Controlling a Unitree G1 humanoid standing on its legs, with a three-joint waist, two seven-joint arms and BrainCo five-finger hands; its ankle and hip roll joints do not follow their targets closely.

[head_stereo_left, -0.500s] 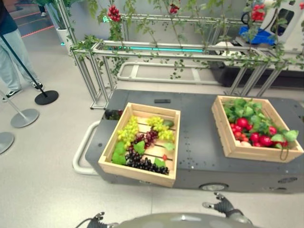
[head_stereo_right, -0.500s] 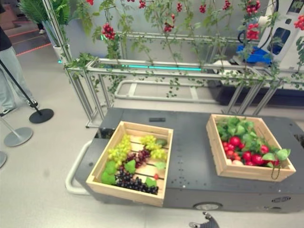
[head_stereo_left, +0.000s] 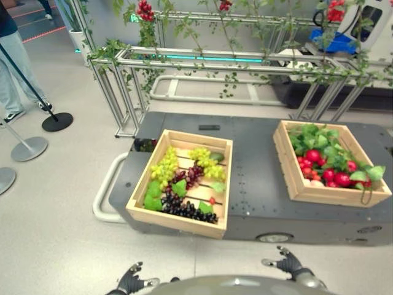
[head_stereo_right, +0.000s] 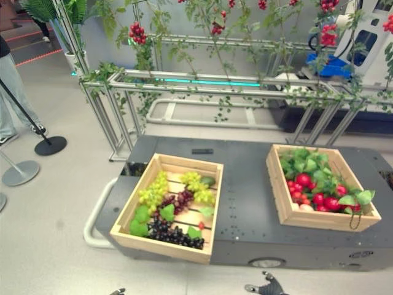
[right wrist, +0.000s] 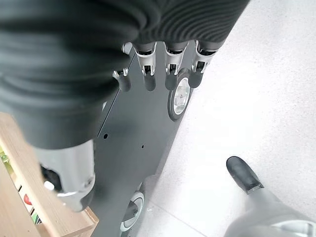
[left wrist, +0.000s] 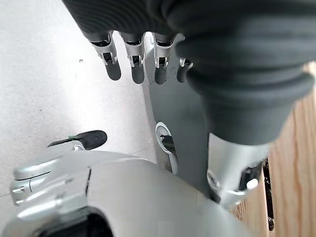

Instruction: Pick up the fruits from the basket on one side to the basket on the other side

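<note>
Hands (head_stereo_left: 130,281) and (head_stereo_left: 287,265) hang low with fingers relaxed, empty — well short of the grape crate (head_stereo_left: 182,182); reaching from here risks grazing its near rim.

Two wooden crates (head_stereo_left: 184,220) (head_stereo_left: 295,178), one grey cart (head_stereo_left: 258,184), two hands (head_stereo_left: 132,281) (head_stereo_left: 288,265)

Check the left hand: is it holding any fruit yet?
No, it is open and empty. The left hand hangs with straight fingers over the floor beside the cart; the grapes lie in their crate.
</note>
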